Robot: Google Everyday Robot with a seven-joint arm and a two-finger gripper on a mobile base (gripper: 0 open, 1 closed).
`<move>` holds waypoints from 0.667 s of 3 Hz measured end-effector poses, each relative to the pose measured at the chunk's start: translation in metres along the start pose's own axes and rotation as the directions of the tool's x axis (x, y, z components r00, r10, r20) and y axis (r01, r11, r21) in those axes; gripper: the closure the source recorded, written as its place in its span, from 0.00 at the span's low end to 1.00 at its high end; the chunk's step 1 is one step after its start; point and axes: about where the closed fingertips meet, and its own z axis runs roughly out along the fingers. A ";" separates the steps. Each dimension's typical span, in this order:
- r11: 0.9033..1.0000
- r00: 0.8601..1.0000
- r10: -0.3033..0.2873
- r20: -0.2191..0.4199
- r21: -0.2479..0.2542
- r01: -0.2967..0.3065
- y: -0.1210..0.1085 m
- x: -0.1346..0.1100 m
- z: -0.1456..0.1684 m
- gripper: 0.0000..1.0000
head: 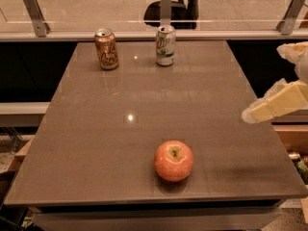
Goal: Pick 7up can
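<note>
The 7up can [165,45], white with a green logo and a silver top, stands upright at the far edge of the brown table [96,143], near its middle. My gripper [278,103] is pale yellow and hangs at the right edge of the view, beside the table's right side. It is far from the can, to the can's right and nearer the camera. It holds nothing that I can see.
A copper-orange can [106,48] stands upright to the left of the 7up can. A red apple [173,160] sits near the table's front edge. A glass railing with metal posts [166,8] runs behind the table.
</note>
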 end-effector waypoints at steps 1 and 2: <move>0.994 0.976 0.107 0.190 0.017 -0.112 -0.012 -0.019 0.029 0.00; 0.992 0.948 0.071 0.309 0.080 -0.100 -0.042 -0.054 0.035 0.00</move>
